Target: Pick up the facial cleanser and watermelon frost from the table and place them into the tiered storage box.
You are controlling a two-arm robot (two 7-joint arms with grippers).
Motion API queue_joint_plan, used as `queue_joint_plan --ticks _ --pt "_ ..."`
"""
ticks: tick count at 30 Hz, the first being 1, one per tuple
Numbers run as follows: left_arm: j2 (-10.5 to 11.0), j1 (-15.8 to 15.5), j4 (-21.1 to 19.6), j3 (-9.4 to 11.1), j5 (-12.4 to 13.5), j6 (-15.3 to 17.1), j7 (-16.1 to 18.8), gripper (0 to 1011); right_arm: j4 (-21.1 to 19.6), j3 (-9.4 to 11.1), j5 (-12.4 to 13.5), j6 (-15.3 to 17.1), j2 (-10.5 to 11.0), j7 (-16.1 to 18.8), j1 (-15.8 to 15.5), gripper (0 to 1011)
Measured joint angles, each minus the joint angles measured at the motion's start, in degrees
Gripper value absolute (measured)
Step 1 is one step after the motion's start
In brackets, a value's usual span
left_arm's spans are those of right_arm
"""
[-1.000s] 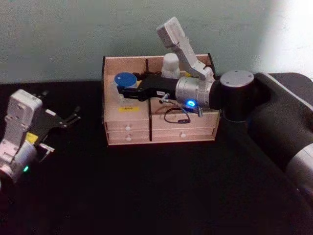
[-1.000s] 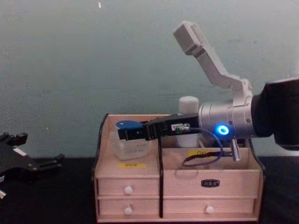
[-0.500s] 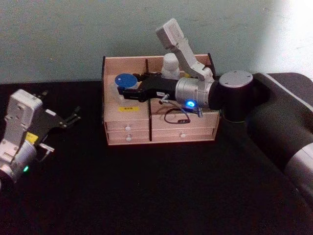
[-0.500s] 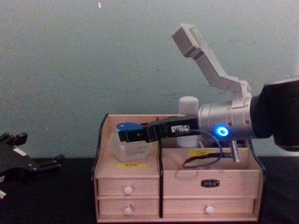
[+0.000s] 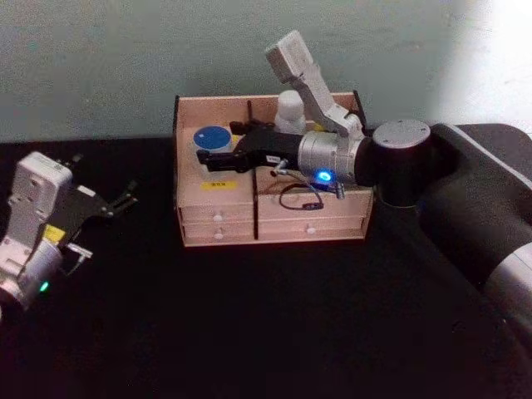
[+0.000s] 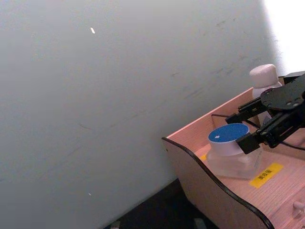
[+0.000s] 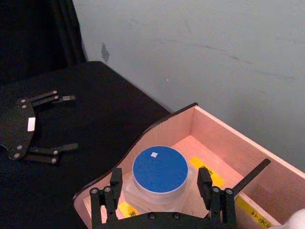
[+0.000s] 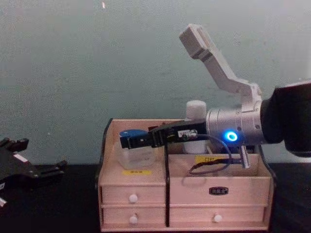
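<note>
Horizontally, right gripper [image 7: 159, 174] around jar [image 7: 159, 168].

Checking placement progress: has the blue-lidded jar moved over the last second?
Yes. In the chest view the blue-lidded jar has dropped slightly toward the yellow label on the tiered storage box.

- Head view: high up, tilted down and forward, mid-distance; tiered storage box [image 5: 218, 224] at 12 o'clock.
- Chest view: low, level, closer, facing the box front.
- Left wrist view: beside the box's left end, aimed at the wall [image 6: 95, 95].
- Right wrist view: close above the blue-lidded jar [image 7: 159, 169], past my right gripper [image 7: 159, 175], my left gripper [image 7: 69, 122] beyond.
- All four views share the jar.
</note>
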Motion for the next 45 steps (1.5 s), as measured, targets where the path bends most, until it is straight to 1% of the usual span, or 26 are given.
queue_joint_plan --ticks 1,10,14,18,21,22,23,24,25,27,29,30,31,33,34,37,38,40,41,43,44,45 --pt "0.0 0.0 0.0 0.0 0.0 0.0 0.0 1001 0.0 0.0 0.0 0.0 0.0 0.0 0.0 1002" --pt "0.0 0.0 0.0 0.0 0.0 0.0 0.0 1001 0.0 0.0 0.1 0.0 0.0 0.0 0.0 1000" --pt "0.0 0.0 0.0 0.0 0.0 0.0 0.0 1001 -2.6 0.8 0.4 0.0 0.8 0.1 -1.2 1000" --pt "0.0 0.0 0.0 0.0 0.0 0.0 0.0 1001 -6.7 1.9 1.1 -0.1 2.1 0.1 -2.8 1000" --pt "0.0 0.0 0.0 0.0 0.0 0.0 0.0 1001 -11.7 3.0 2.1 -0.2 3.7 -0.3 -4.6 1000" --pt "0.0 0.0 0.0 0.0 0.0 0.0 0.0 1001 -11.7 3.0 2.1 -0.2 3.7 -0.3 -4.6 1000" --pt "0.0 0.0 0.0 0.0 0.0 0.0 0.0 1001 -13.7 3.4 2.5 -0.4 4.4 -0.8 -5.4 1000" --pt "0.0 0.0 0.0 0.0 0.0 0.0 0.0 1001 -14.8 3.7 2.6 -0.5 4.7 -1.1 -5.9 1000" --pt "0.0 0.0 0.0 0.0 0.0 0.0 0.0 1001 -16.8 4.4 3.0 -0.9 5.4 -1.9 -6.8 1000" --pt "0.0 0.0 0.0 0.0 0.0 0.0 0.0 1001 -19.1 5.2 3.2 -1.6 6.1 -3.2 -8.0 1000" --pt "0.0 0.0 0.0 0.0 0.0 0.0 0.0 1001 -22.6 6.8 3.5 -2.6 7.3 -6.0 -10.2 1000" --pt "0.0 0.0 0.0 0.0 0.0 0.0 0.0 1001 -22.6 6.8 3.5 -2.6 7.3 -6.0 -10.2 1000" --pt "0.0 0.0 0.0 0.0 0.0 0.0 0.0 1001 -23.9 7.6 3.5 -3.0 7.8 -7.5 -11.2 1000" --pt "0.0 0.0 0.0 0.0 0.0 0.0 0.0 1001 -25.1 8.5 3.4 -3.4 8.4 -8.9 -12.2 1000" --pt "0.0 0.0 0.0 0.0 0.0 0.0 0.0 1001 -25.8 9.4 3.3 -3.8 8.9 -10.1 -13.1 1000" --pt "0.0 0.0 0.0 0.0 0.0 0.0 0.0 1001 -26.8 10.9 3.3 -4.4 9.6 -11.6 -14.4 1000" --pt "0.0 0.0 0.0 0.0 0.0 0.0 0.0 1001 -27.5 11.9 3.3 -4.9 10.2 -12.5 -15.4 1000" --pt "0.0 0.0 0.0 0.0 0.0 0.0 0.0 1001 -28.2 13.0 3.2 -5.3 10.7 -13.5 -16.3 1000" --pt "0.0 0.0 0.0 0.0 0.0 0.0 0.0 1001 -29.0 14.1 2.9 -5.7 11.3 -14.7 -17.4 1000" --pt "0.0 0.0 0.0 0.0 0.0 0.0 0.0 1001 -29.7 15.1 2.5 -6.1 11.8 -16.1 -18.6 1000" --pt "0.0 0.0 0.0 0.0 0.0 0.0 0.0 1001 -30.3 16.2 1.8 -6.7 12.2 -17.5 -19.9 1000" --pt "0.0 0.0 0.0 0.0 0.0 0.0 0.0 1001 -30.6 16.6 1.4 -7.0 12.4 -18.4 -20.6 1000"
